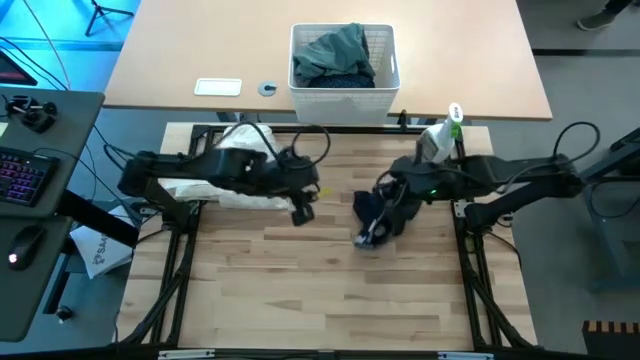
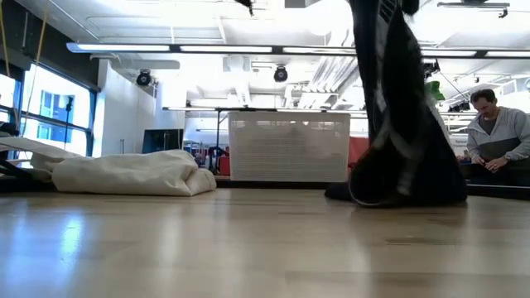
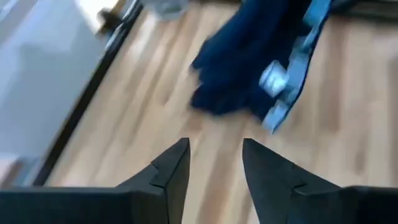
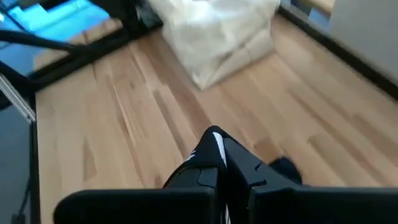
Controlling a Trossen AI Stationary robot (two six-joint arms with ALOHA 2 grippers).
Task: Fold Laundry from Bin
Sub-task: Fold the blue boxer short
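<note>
**Right arm lifts dark garment, left jaws free**

Landmark: the bin (image 1: 343,92) at the table's far edge.

Step in hand, as I judge it: get the dark garment (image 1: 378,215) spread flat for folding. To do it well, keep the right grip firm near one edge, bring the left gripper (image 3: 214,163) in on the opposite hanging edge, then pull apart and lay it down on bare wood short of the bin.

Nearest, short of the bin and to its left: left gripper, fingers apart, nothing between them, garment just ahead of it, not touching.

Short of the bin, slightly right: right gripper (image 4: 216,163) clamped on the dark garment, which hangs from it with the lower end resting on the table (image 1: 300,290).

Left of the bin, nearer: folded white cloth (image 2: 132,174).

Farthest: the bin, grey-green top (image 1: 335,55) heaped inside.
</note>
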